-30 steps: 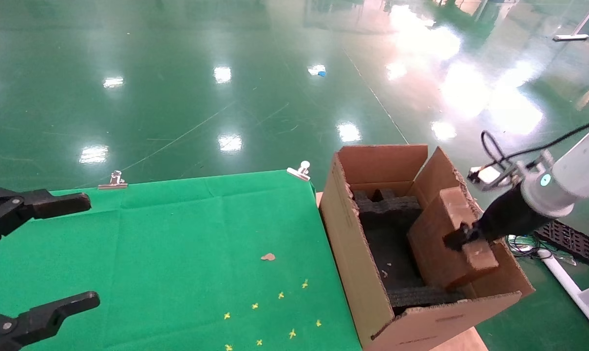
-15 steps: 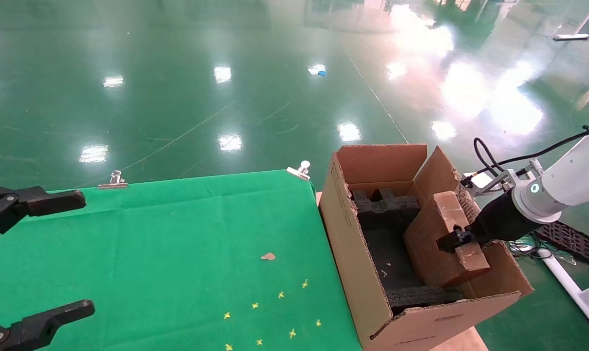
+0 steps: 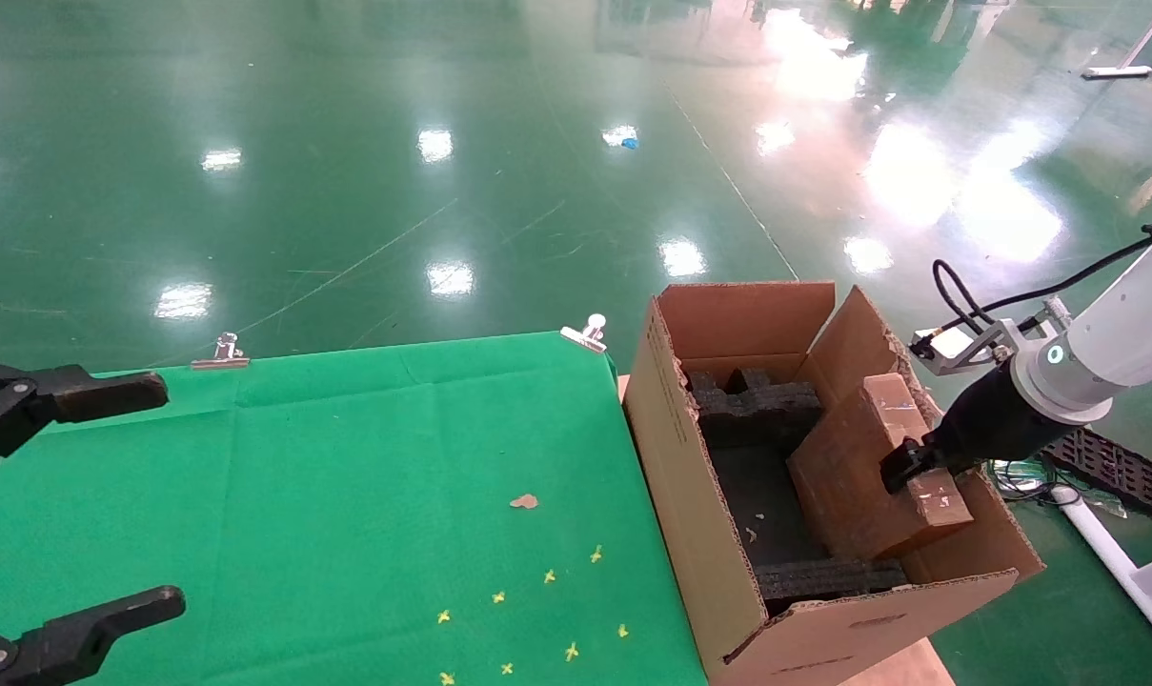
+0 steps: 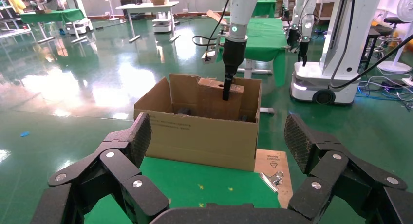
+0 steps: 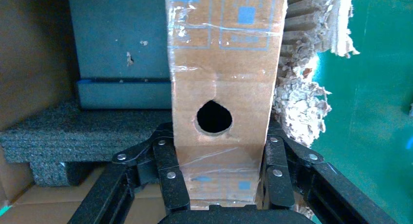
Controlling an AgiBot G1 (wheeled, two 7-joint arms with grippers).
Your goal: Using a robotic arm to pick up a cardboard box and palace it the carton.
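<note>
The robotic arm [image 3: 1100,357], white with a teal ring, reaches in from the right over the carton [image 3: 690,495]. Its right gripper [image 3: 909,465] is opening around the cardboard box [image 3: 857,476], which stands tilted inside the carton against the right flap, on the black foam [image 3: 757,405]. In the right wrist view the taped cardboard box [image 5: 224,63] with its round hole sits between both fingers [image 5: 168,175] of the right gripper [image 5: 219,146]. My left gripper [image 3: 128,500] hangs open over the green table's left side, holding nothing; the left wrist view shows the left gripper [image 4: 219,136] facing the carton [image 4: 204,141].
The table is covered with a green cloth [image 3: 347,457] held by metal clips [image 3: 590,333], with small yellow marks and a cardboard scrap [image 3: 524,501]. The carton stands at the table's right end. A black grid tray [image 3: 1114,469] and a white bar lie on the floor beyond.
The right gripper has lowered the cardboard box slightly deeper into the carton, shifting a little left and then back right. The left gripper drifted slightly left, still open.
</note>
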